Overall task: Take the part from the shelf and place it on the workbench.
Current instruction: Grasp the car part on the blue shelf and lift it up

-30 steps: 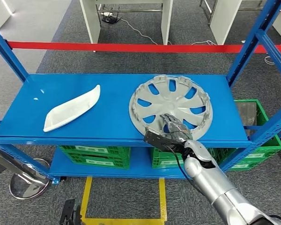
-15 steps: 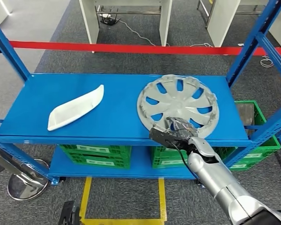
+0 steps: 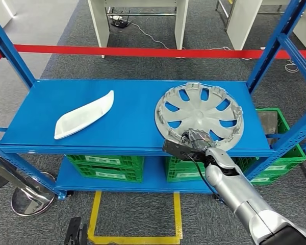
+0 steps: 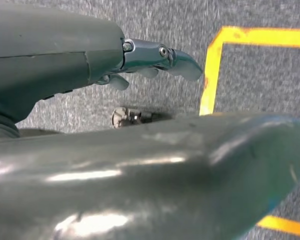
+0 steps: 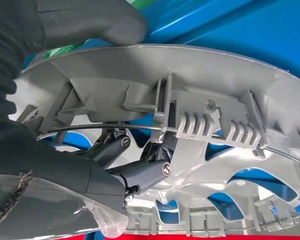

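Your right hand (image 3: 193, 141) is gripping the hubcap (image 3: 199, 115) at its near rim: in the right wrist view the dark fingers (image 5: 141, 172) are hooking through a spoke opening on the ribbed inner face while the thumb (image 5: 92, 22) is pressing on the rim's outer edge, a pinch that suits a thin, wide disc. The hubcap is lying on the right half of the shelf (image 3: 132, 117), its near edge overhanging the front lip, which is giving the fingers room underneath. Your left hand (image 4: 156, 52) is hanging over the floor, fingers spread and holding nothing. You are working between the blue uprights; the right post (image 3: 273, 48) is standing near the hubcap's far right edge, so I'd judge pulling toward you the freest way out. The white trim piece (image 3: 84, 115) is lying well to the left.
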Available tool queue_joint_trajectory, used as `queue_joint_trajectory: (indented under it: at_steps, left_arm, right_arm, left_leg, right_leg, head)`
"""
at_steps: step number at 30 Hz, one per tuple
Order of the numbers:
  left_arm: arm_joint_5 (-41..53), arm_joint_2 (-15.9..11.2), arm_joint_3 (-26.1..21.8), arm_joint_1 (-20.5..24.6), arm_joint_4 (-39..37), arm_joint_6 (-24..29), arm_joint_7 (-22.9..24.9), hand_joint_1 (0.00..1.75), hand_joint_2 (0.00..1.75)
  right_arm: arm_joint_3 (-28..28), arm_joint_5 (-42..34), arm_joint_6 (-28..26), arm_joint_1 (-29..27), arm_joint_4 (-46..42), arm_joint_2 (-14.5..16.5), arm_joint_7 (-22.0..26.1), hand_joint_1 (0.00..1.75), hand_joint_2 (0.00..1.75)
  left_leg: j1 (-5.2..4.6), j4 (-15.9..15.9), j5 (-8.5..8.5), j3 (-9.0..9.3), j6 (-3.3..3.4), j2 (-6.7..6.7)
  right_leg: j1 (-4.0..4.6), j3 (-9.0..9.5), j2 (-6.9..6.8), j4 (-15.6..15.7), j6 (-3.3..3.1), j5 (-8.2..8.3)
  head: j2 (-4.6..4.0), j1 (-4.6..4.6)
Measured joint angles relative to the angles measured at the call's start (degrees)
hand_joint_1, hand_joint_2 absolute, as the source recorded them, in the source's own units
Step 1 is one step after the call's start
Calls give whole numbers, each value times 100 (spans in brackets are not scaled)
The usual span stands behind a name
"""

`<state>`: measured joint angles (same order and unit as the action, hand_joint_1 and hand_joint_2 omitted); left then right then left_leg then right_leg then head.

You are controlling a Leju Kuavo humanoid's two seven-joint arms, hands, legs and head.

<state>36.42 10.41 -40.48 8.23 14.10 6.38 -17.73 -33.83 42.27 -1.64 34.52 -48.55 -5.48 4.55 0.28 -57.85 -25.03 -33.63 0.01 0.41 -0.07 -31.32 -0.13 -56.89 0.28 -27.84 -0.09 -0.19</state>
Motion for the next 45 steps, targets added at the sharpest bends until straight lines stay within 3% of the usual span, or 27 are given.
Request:
queue_joint_trajectory:
  at_steps: [2, 5, 7, 8, 9, 10, 12, 13, 17, 19, 21, 22, 23, 24, 26, 27, 29, 31, 33, 36, 37, 38, 39, 40, 42, 43, 45]
  left_arm:
    - [-1, 0, 1, 2, 0, 5, 0, 0, 0]
    - [-1, -2, 1, -7, 0, 7, 2, 0, 0]
    - [-2, -5, -1, -26, 0, 7, 2, 0, 0]
    - [-2, -9, -1, -31, 0, 7, 2, 0, 0]
    - [-3, -13, -2, -32, 0, 7, 2, 0, 0]
    - [-3, -18, -2, -31, 0, 7, 2, 0, 0]
    - [-3, -18, -1, -26, -3, 7, 2, 0, 0]
    - [-3, -18, -1, -26, -5, 7, 3, 0, 0]
    - [-5, -16, -2, -20, -7, 8, 3, 0, 0]
    - [-17, -13, -2, -8, -7, 15, 2, 0, 0]
    - [-33, -10, -2, -15, -7, 28, 1, 0, 0]
    - [-37, -9, -2, -23, -7, 35, 0, 0, 0]
    - [-40, -8, -2, -30, -7, 46, -4, 0, 0]
    - [-42, -6, -2, -33, -7, 60, -10, 0, 0]
    - [-46, 2, -2, -32, -7, 88, -33, 0, 0]
    - [-50, 7, -2, -32, -7, 99, -45, 0, 0]
    - [-56, 13, -2, -37, -7, 121, -66, 0, 0]
    - [-56, 17, -2, -46, -7, 141, -78, 0, 0]
    - [-48, 19, -2, -55, -7, 162, -86, 0, 0]
    - [-26, 18, 0, -69, -7, 194, -90, 0, 0]
    - [-14, 17, 1, -78, -7, 199, -90, 0, 0]
    - [-2, 16, 1, -88, -8, 200, -90, 0, 0]
    - [9, 16, 3, -96, -8, 202, -90, 0, 0]
    - [20, 15, 5, -101, -9, 204, -90, 0, 0]
    - [39, 12, 15, -102, -9, 208, -90, 0, 0]
    - [50, 11, 21, -101, -9, 210, -90, 0, 0]
    - [77, 10, 34, -101, -9, 214, -88, 0, 0]
  right_arm:
    - [-27, -2, 6, 25, 14, -1, 10, 175, 175]
    - [-56, -4, 14, 35, 40, -1, 12, 175, 175]
    - [-66, -4, 15, 35, 58, -1, 13, 175, 175]
    - [-68, -4, 15, 37, 65, 0, 13, 175, 175]
    - [-68, -4, 15, 40, 68, 0, 13, 175, 175]
    - [-68, -5, 15, 44, 71, 0, 12, 175, 175]
    - [-61, -8, 13, 55, 78, -1, 7, 175, 175]
    - [-56, -10, 10, 60, 81, -1, 3, 175, 175]
    - [-41, -2, -59, 58, 96, -4, -4, 175, 175]
    - [-39, 89, -230, 19, 107, -8, -4, 175, 175]
    - [-42, 282, -546, -72, 108, -9, -3, 175, 175]
    - [-44, 396, -730, -124, 94, -9, -2, 175, 175]
    - [-45, 519, -919, -180, 66, -9, -4, 175, 175]
    - [-44, 662, -1120, -248, 12, -9, -4, 175, 175]
    - [-20, 966, -1558, -421, -155, -9, 19, 175, 175]
    - [12, 1122, -1825, -518, -269, -5, 50, 175, 175]
    - [112, 1364, -2379, -715, -529, 19, 147, 175, 175]
    - [225, 1503, -2859, -908, -777, 44, 249, 175, 175]
    - [361, 1622, -3272, -1083, -1036, 80, 347, 175, 175]
    - [612, 1900, -3689, -1377, -1460, 195, 587, 175, 175]
    - [717, 2019, -3740, -1492, -1600, 248, 706, 175, 175]
    - [833, 2135, -3754, -1617, -1736, 307, 834, 175, 175]
    - [978, 2254, -3757, -1741, -1891, 379, 996, 175, 175]
    - [1133, 2358, -3758, -1858, -2048, 463, 1184, 175, 175]
    - [1486, 2525, -3759, -2064, -2395, 673, 1651, 175, 175]
    - [1662, 2582, -3764, -2144, -2561, 786, 1895, 175, 175]
    - [2017, 2613, -3774, -2314, -2898, 1038, 2379, 175, 175]
  left_leg:
    - [9, -139, -113, -54, -62, -10]
    - [42, -1088, -630, -454, -147, -19]
    - [69, -1561, -755, -650, -187, -18]
    - [81, -1499, -659, -614, -200, -18]
    - [95, -1233, -483, -485, -213, -18]
    - [113, -844, -285, -301, -228, -18]
    - [119, -208, -82, -4, -215, -21]
    - [112, -69, -74, 52, -183, -22]
    - [84, -27, -79, 45, 18, -8]
    - [81, -15, -61, 30, 93, 7]
    - [61, -17, -57, 7, 124, 7]
    - [53, -19, -57, 3, 128, 5]
    - [47, -21, -57, 3, 129, 0]
    - [44, -22, -58, 6, 127, -11]
    - [34, -31, -67, 3, 109, -35]
    - [22, -43, -71, -12, 87, -44]
    - [3, -52, -61, -48, 24, -49]
    - [13, -47, -56, -61, -36, -50]
    - [24, -192, -183, -117, -96, -51]
    - [30, -1216, -710, -565, -161, -52]
    - [30, -1583, -845, -736, -167, -52]
    - [29, -1776, -871, -830, -164, -52]
    - [29, -1750, -782, -827, -152, -52]
    - [27, -1484, -586, -712, -131, -52]
    - [15, -679, -169, -343, -68, -52]
    - [2, -345, -56, -188, -39, -54]
    - [-25, -98, -60, -83, 0, -58]
  right_leg:
    - [-28, 18, -18, 44, -58, 49]
    - [-51, 17, -50, 65, -100, 75]
    - [-55, 14, -55, 62, -98, 74]
    - [-61, 17, -55, 60, -92, 72]
    - [-69, 22, -54, 55, -79, 67]
    - [-76, 24, -53, 43, -56, 58]
    - [-64, -3, -40, 0, 17, 34]
    - [-55, -22, -31, -14, 55, 31]
    - [-81, -106, -15, -103, 177, -40]
    - [-89, -390, -10, -632, 203, -336]
    - [-86, -787, -7, -1408, 207, -647]
    - [-86, -908, -6, -1632, 204, -684]
    - [-85, -937, -6, -1661, 195, -619]
    - [-85, -850, -7, -1453, 177, -452]
    - [-79, -503, -8, -708, 133, -75]
    - [-74, -347, -9, -386, 115, 32]
    - [-57, -227, -4, -131, 89, 55]
    - [-60, -231, -4, -115, 51, 65]
    - [-79, -222, -10, -96, -13, 80]
    - [-79, -212, -10, -89, -82, 75]
    - [-71, -208, -10, -90, -91, 69]
    - [-63, -200, -9, -91, -97, 61]
    - [-54, -190, -8, -92, -101, 52]
    - [-46, -175, -6, -94, -102, 41]
    - [-29, -141, -3, -93, -88, 17]
    - [-19, -135, 2, -98, -74, 6]
    - [-11, -155, -1, -101, -28, -1]
  head:
    - [0, -13]
    - [0, -37]
    - [0, -35]
    - [0, -34]
    - [0, -34]
    - [0, -35]
    - [0, -38]
    - [0, -39]
    - [0, -23]
    - [0, -2]
    - [0, 7]
    - [0, 7]
    - [0, 8]
    - [0, 8]
    - [0, 10]
    - [0, 8]
    - [0, 3]
    - [0, 4]
    - [0, -10]
    - [0, -30]
    - [0, -28]
    - [0, -28]
    - [0, -28]
    - [0, -27]
    - [0, -25]
    - [0, -24]
    - [0, -21]
